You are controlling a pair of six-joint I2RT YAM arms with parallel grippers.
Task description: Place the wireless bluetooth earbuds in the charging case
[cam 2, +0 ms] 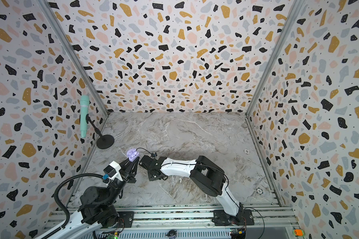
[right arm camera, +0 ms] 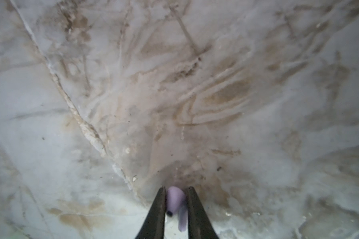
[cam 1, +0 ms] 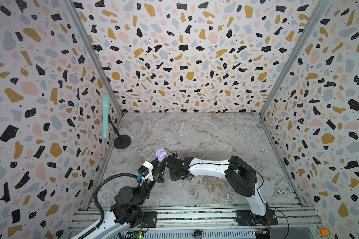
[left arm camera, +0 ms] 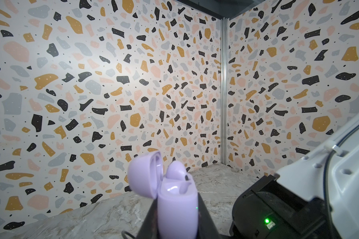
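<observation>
Right wrist view: the right end effector [right arm camera: 175, 189] has its two dark fingers drawn in on either side of a lavender earbud [right arm camera: 174, 199]. They press against its bulb, and the stem runs back between them. The marble worktop [right arm camera: 195, 82] lies close beneath; I cannot tell whether the bud rests on it or is already clear of it.

In the left wrist view the left end effector [left arm camera: 177, 204] is clamped around the body of the lavender charging case [left arm camera: 174, 219], holding it upright off the worktop. The lid [left arm camera: 143, 175] is swung back and a second earbud [left arm camera: 175, 169] is already sitting in one socket. The hollow next to it [left arm camera: 184, 186] looks free. Both top views show the case [cam 1: 161, 155] held just beside the right arm's wrist, so the carry should be short.

The step in hand looks like securing this bud and bringing it to that free hollow. To do it well:

- Confirm the pinch sits on the bulb and not on the thin stem. A grip on the stem would likely let the bud pivot.
- Lift straight up before moving sideways, so the bud is not dragged along the marble.
- Turn the wrist so the stem points down into the socket, and come in from the side away from the open lid.
- Hold the case steady and level. A tilt could spill the seated bud.
- Release only once the bud is well down in the socket.
</observation>
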